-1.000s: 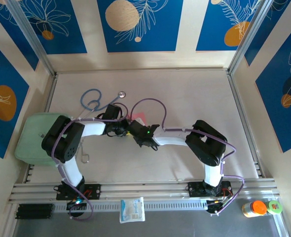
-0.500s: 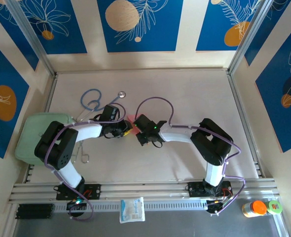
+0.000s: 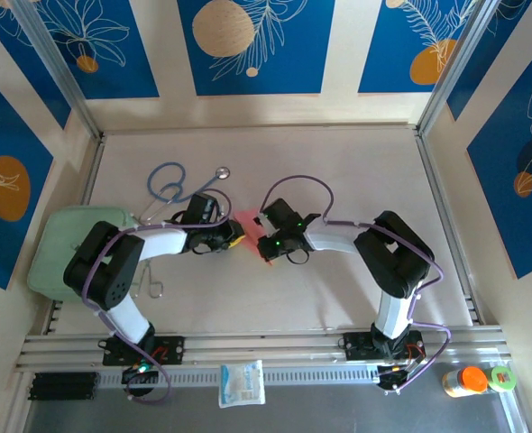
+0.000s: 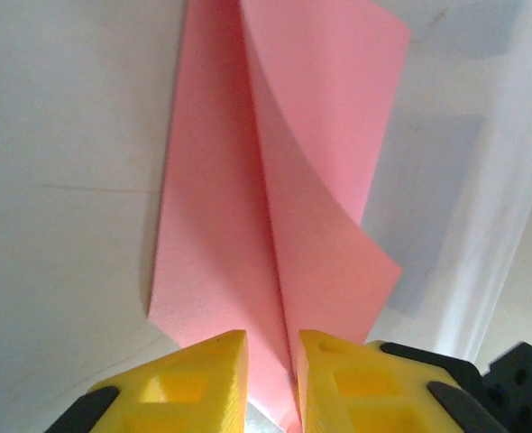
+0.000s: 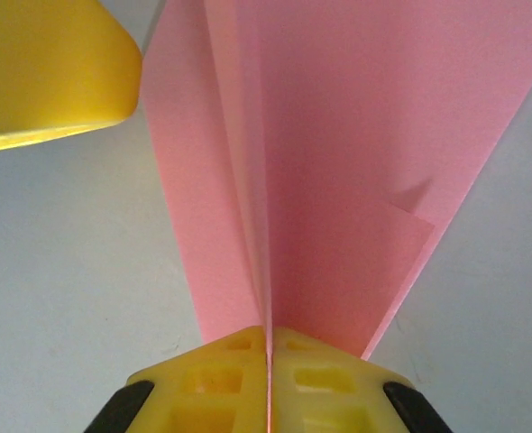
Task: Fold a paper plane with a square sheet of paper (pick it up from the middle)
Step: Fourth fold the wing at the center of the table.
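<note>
**Item:** pink paper [image 4: 221, 225], partly folded. It is long, with a centre crease. In the left wrist view, the flap to the right of the crease curls up instead of lying flat.

**Location:** middle of the counter [image 3: 356, 171], held between the two arms. Going by its shadow, it is on or just at the surface.

**Right end effector** [image 5: 268, 336]: fingers pressed together and clamped on the paper's centre crease.

**Left end effector** [image 4: 270, 341]: fingers a little apart, with the crease running into the gap. You cannot tell whether the pads actually pinch it.

**Also on the counter:**
- blue stethoscope [image 3: 169, 185], beyond the left arm
- green pad [image 3: 54, 248], at the left edge
- white packet [image 3: 242, 383], by the near rail

All three lie apart from the paper.

**Hazards, in your judgement:**
- **Tear:** if both ends are gripped and you draw the arms apart or twist one wrist, the thin sheet will likely rip along the crease.
- **Slip:** if the left fingers are not biting, that end may drop out and leave the paper held by the right alone.
- **Sprung fold:** the curled flap suggests a crease not yet pressed home. It may open further if it is released early.
- **Contact:** a left finger shows at the corner of the right wrist view, so the two end effectors are close enough to knock together.
</note>
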Motion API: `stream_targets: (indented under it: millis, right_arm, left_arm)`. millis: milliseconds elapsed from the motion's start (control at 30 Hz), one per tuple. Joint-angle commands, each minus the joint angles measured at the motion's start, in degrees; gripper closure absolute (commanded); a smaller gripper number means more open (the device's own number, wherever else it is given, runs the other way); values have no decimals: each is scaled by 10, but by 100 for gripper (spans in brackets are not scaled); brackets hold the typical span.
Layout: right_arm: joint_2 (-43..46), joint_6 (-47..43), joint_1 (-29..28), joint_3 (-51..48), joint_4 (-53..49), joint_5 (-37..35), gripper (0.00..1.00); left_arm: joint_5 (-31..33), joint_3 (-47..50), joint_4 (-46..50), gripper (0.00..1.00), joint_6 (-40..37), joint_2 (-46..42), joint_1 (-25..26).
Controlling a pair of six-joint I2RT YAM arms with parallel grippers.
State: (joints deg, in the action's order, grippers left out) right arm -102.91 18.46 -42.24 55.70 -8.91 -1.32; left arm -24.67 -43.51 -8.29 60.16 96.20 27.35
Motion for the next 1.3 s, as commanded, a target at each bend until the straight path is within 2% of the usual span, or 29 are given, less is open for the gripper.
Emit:
stream_targets:
  millis: [0,267,467,867,1267]
  right_arm:
    - [22,5,19,-18,17,78,91]
    - [19,-12,56,-37,43,146,91]
    - [17,-17,74,-44,55,180,91]
    - [18,-19,77,-50,55,169,89]
    - [23,7,74,-50,48,140,80]
  left_arm:
    - [-23,0,-34,78,4,15,9]
    - [-41,-21,-54,69,-3,46,16]
    - [-46,-33,-55,69,-6,64,20]
    - [-40,-52,-23,69,-14,81,22]
    - [-31,-62,26,64,-16,104,30]
